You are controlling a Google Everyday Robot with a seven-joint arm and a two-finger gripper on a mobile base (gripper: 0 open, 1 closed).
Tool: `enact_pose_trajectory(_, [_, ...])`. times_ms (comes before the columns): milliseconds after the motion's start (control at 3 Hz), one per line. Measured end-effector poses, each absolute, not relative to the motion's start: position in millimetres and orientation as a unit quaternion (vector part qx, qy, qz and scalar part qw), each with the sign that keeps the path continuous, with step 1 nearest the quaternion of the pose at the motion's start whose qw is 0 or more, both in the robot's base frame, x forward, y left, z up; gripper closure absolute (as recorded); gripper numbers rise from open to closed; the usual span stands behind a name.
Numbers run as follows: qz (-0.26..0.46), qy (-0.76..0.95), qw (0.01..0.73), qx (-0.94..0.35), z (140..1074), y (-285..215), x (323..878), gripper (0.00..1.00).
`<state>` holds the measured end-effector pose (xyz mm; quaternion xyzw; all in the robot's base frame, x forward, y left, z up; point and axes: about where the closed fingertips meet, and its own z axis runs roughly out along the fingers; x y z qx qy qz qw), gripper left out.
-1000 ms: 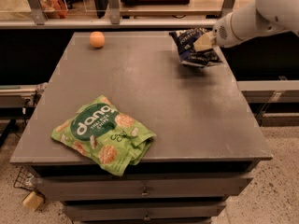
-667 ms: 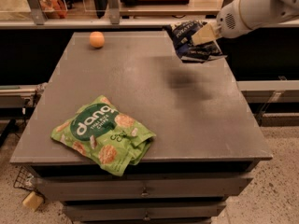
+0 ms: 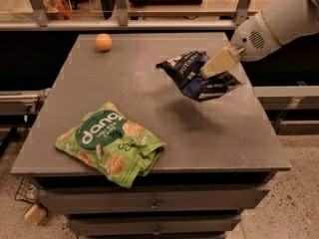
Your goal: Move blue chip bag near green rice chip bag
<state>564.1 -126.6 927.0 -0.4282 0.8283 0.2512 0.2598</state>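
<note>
Gripper (image 3: 208, 70) holds the chip bag (image 3: 185, 72) above the table (image 3: 219, 133), right side; rice chip bag (image 3: 112, 143) lies front-left, round object (image 3: 103, 42) back-left.

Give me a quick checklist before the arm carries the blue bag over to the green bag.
1. Hold: gripper, at the right rear of the table, shut on blue bag: ok.
2. Blue bag lifted off the table, shadow beneath it: ok.
3. Target: green bag lies flat at front left, in full view: ok.
4. Path between the bags: ok; orange ball sits at back left, off the line.
5. Bare spot right of green bag to set down: ok.
6. Firmness of the grip: cannot tell.
</note>
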Motion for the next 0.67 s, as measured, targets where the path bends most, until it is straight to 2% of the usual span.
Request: enact_pose_trajectory(667, [0.306, 0.795, 0.224, -0.473, 923, -86, 517, 1.00])
